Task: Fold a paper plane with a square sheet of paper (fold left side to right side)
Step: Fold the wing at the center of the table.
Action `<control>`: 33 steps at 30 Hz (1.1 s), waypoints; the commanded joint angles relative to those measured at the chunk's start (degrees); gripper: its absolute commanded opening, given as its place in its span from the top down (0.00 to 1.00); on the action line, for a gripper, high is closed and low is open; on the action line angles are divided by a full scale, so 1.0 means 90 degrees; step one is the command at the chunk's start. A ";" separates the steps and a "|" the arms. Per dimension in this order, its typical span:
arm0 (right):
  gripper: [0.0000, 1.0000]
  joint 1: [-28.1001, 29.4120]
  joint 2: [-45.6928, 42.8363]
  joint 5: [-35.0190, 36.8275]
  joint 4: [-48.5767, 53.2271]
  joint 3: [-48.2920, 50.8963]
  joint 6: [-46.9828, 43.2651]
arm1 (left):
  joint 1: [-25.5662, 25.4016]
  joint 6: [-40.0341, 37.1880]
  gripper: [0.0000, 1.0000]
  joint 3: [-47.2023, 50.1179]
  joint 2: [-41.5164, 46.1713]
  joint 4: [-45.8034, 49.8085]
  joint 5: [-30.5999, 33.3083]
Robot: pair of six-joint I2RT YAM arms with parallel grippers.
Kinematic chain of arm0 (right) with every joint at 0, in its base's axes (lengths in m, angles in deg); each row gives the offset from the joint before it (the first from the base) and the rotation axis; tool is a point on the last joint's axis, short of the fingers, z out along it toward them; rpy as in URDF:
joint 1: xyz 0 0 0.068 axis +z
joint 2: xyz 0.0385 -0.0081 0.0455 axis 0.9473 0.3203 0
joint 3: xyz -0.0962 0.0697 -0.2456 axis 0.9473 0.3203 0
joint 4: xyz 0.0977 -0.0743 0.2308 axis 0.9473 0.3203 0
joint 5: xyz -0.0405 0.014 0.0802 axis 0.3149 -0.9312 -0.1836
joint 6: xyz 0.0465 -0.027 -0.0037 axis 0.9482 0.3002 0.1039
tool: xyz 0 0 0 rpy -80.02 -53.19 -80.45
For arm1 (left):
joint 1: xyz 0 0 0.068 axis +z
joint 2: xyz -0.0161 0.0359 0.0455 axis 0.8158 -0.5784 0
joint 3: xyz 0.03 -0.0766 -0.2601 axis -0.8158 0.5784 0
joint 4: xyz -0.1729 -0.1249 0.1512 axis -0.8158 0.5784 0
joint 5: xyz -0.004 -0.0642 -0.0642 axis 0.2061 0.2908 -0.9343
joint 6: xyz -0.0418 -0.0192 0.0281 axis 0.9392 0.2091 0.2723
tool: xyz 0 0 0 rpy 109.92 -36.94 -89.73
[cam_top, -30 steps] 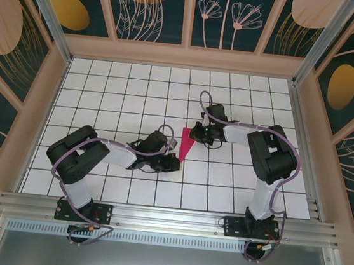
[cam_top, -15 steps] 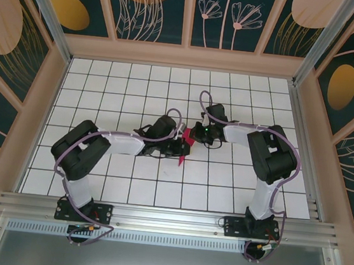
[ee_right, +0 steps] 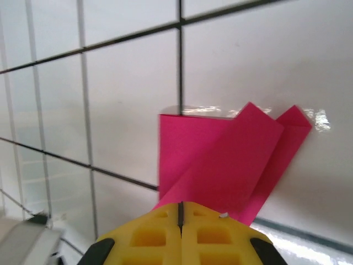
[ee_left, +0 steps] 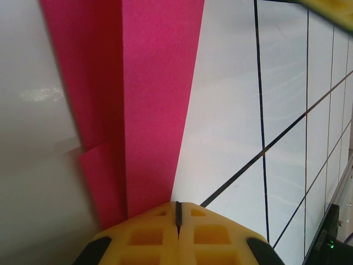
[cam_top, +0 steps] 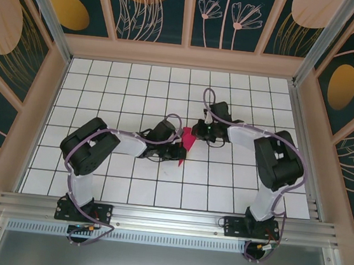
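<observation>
The plane (cam_top: 186, 144), laid 12-to-6 o'clock, is pressed flat by the clenched left gripper (cam_top: 178, 150) at 8 o'clock and the clenched right gripper (cam_top: 194, 133) (nothing grasped) at 1 o'clock.

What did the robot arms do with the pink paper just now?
The left tool slid away from its base, up along the paper plane, and now covers part of its left side. The right tool stayed at the wide far end. Both tools stayed shut.
</observation>
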 commanded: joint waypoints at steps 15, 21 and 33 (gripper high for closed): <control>1.00 0.0747 0.0185 0.0178 -0.0539 0.0607 0.0417 | -0.0111 -0.0009 1.00 0.0337 -0.0187 0.0579 0.0418; 1.00 0.0554 0.0538 0.0484 -0.0357 0.0332 0.0184 | -0.0124 -0.0009 1.00 0.0373 -0.0167 0.0569 0.0431; 0.99 -0.0392 0.1045 0.0553 -0.0083 -0.0347 -0.0355 | -0.0134 0.0020 1.00 0.0470 -0.0157 0.0511 0.0402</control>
